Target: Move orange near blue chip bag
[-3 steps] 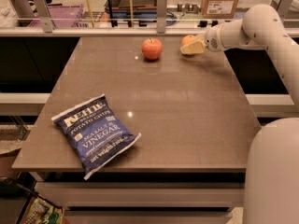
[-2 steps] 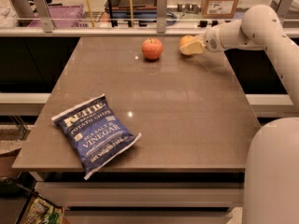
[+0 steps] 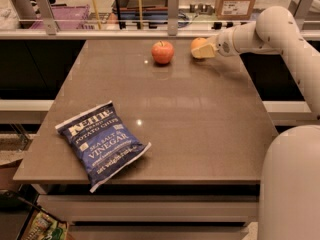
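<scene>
— Where's the orange (image 3: 198,43)?
— At the far edge toward the right corner, just right of the apple (image 3: 163,52), against the gripper (image 3: 204,51).
— Held?
— Yes, just now.
— The bag (image 3: 102,143)?
— Flat near the near-left corner, well apart.

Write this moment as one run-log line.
gripper: at small round orange fruit, far right | flat dark blue chip bag: near left | fruit-to-bag: far apart

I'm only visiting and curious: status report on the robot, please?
Gripper at orange, far right of table. Blue chip bag near left front edge. Apple beside orange, likely clear of path.
</scene>
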`<state>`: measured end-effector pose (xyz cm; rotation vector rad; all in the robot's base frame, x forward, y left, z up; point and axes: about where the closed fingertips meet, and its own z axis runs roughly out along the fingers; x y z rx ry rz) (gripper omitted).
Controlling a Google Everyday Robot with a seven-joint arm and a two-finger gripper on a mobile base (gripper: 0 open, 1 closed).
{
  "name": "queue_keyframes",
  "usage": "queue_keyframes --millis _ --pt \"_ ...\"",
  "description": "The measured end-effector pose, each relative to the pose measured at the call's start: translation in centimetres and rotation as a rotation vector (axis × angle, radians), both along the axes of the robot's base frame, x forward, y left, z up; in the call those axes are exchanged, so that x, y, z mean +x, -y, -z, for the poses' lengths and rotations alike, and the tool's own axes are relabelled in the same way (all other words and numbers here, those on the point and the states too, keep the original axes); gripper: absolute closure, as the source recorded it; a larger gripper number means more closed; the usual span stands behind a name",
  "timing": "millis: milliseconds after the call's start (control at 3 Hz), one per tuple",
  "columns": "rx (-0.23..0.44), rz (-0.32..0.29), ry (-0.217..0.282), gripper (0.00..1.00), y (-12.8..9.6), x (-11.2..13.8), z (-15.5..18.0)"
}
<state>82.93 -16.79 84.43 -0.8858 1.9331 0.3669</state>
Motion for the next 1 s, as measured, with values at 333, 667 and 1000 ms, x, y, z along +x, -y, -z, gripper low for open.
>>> queue_keyframes --millis 333,667,1000 --pt "0.0 -0.001 0.001 1.0 0.0 0.0 -0.1" --pt "-0.008 -0.011 0.012 1.0 0.5 -0.6 -1.5" --pt "-0.009 -0.017 0.027 1.0 1.5 -1.5 -3.2"
